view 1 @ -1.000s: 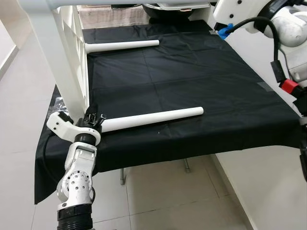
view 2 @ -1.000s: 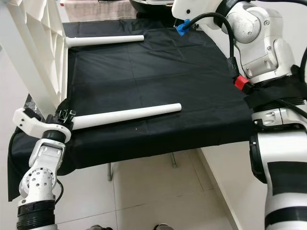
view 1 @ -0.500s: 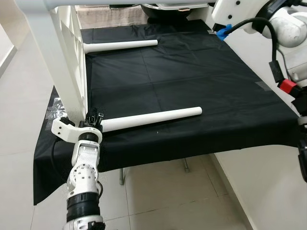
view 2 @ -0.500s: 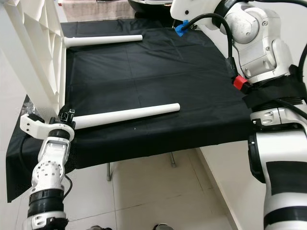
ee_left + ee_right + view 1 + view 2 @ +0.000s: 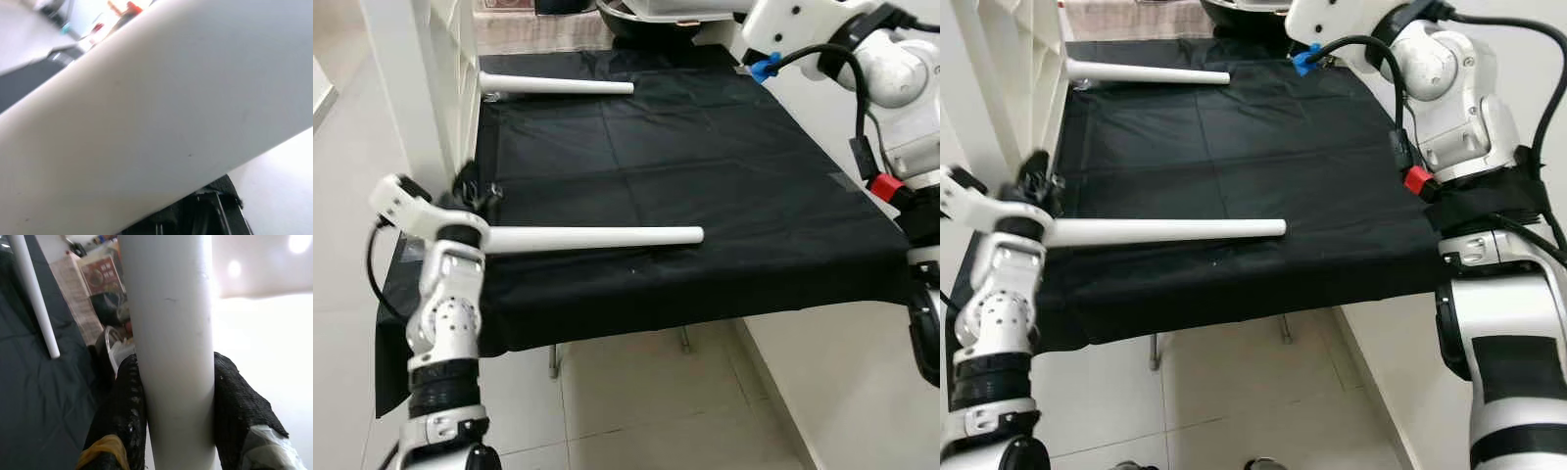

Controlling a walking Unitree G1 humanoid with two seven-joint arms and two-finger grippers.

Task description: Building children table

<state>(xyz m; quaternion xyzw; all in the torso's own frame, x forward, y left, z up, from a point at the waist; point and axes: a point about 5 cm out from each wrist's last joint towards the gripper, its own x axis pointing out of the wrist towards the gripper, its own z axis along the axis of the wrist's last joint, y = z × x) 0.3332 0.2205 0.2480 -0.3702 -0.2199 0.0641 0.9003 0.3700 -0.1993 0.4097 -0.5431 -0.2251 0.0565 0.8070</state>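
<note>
Left gripper (image 5: 470, 201) clamped one end of a white leg (image 5: 597, 237) over the black cloth (image 5: 705, 166); right gripper (image 5: 171, 396) squeezed another leg (image 5: 168, 333) between its fingers (image 5: 129, 401).

left gripper (image 5: 470, 186): clamped on the near leg's end
table leg (image 5: 592, 237): sticks out rightward from it over the black cloth (image 5: 705, 147)
</note>
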